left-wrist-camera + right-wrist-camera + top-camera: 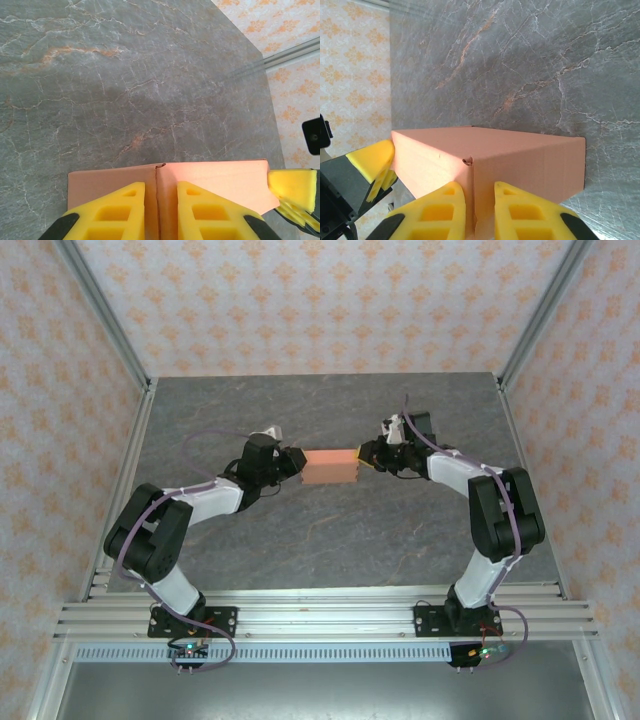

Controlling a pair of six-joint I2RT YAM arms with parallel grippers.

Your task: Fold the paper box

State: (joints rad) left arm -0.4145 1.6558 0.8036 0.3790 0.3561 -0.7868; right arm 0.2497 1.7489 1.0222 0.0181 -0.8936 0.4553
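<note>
Paper box (330,466), a closed salmon-orange block, lies mid-table (330,540) between the arms, with the left gripper (298,462) narrowed onto its left end wall and the right gripper (365,454) pinching its right end.

Bright, even overhead light, soft shadows on the grey table (330,530), crisp focus

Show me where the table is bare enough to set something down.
Bare table lies from the paper box back to the far wall, and forward to the arm bases. Crowded: the box's ends, where left gripper and right gripper grip it.
</note>
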